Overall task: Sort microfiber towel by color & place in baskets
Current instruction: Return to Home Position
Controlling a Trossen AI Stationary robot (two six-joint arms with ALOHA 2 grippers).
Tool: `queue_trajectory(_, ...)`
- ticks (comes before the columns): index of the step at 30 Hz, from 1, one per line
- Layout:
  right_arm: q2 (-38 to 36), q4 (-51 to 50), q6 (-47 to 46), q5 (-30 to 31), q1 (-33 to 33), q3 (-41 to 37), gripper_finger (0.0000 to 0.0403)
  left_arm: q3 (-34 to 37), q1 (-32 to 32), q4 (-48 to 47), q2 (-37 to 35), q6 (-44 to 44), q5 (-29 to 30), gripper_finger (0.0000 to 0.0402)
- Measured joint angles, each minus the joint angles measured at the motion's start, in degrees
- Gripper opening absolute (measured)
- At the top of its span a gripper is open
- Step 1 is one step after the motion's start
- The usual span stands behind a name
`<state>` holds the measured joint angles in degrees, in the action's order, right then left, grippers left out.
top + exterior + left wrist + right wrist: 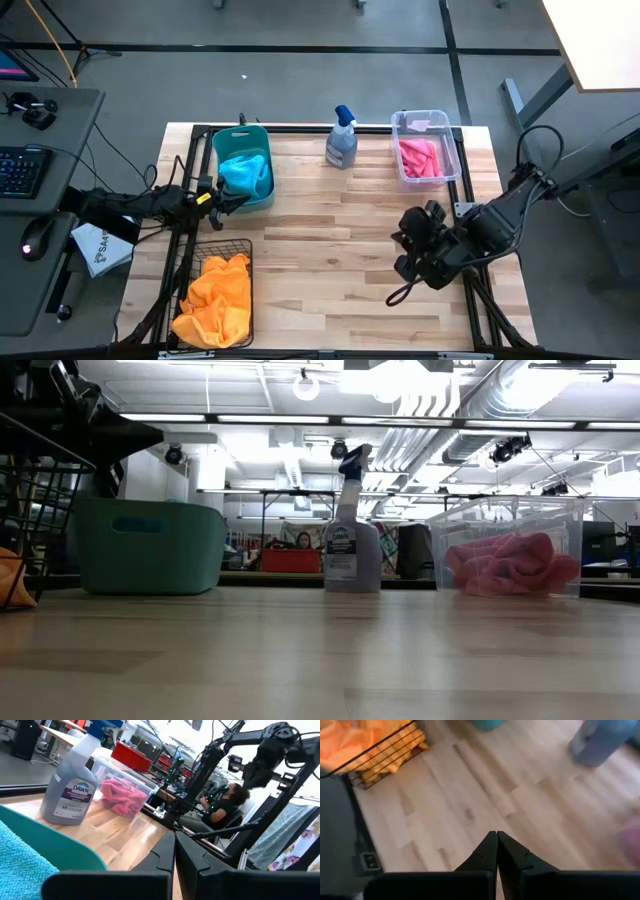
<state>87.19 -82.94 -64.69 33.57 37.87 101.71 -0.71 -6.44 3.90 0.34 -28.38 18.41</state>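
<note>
Tub [217, 172] holds blue towel [247, 172], bin [396, 150] pink towel [422, 158], basket [215, 245] orange towel [215, 297].

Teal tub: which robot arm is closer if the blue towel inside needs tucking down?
Left, probably. The left end effector sits at the teal tub's edge, right beside the blue towel. The right end effector hangs across the table, nearer the clear bin.
</note>
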Motion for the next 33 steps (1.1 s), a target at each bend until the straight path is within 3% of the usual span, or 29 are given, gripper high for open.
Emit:
queue_trajectory(5, -5.79, 16.3, -1.59, -4.62, 0.02, -16.44, 0.0, 0.0, 0.0, 0.0, 0.0, 0.0, 0.0, 0.0)
queue_trajectory(12, -16.72, 40.89, -5.76, -5.16, -1.98, -41.6, 0.0, -0.02, 0.0, 0.0, 0.0, 0.02, 0.0, 0.0)
queue_trajectory(19, -26.56, 60.31, 7.1, -6.54, -11.48, -57.24, 0.0, -0.02, 0.0, -0.04, 0.0, 0.04, 0.0, 0.0)
queue_trajectory(24, -33.52, 69.86, 21.59, -18.3, -23.32, -66.1, 0.0, -0.02, 0.0, -0.11, 0.0, 0.04, 0.0, 0.0)
queue_trajectory(28, -39.48, 70.73, 30.76, -28.28, -32.92, -71.47, 0.0, -0.04, 0.0, -0.15, 0.0, 0.04, 0.0, 0.0)
queue_trajectory(33, -48.05, 71.19, 39.03, -35.55, -39.66, -76.68, 0.0, -0.04, 0.0, -0.17, 0.0, 0.04, 0.0, 0.0)
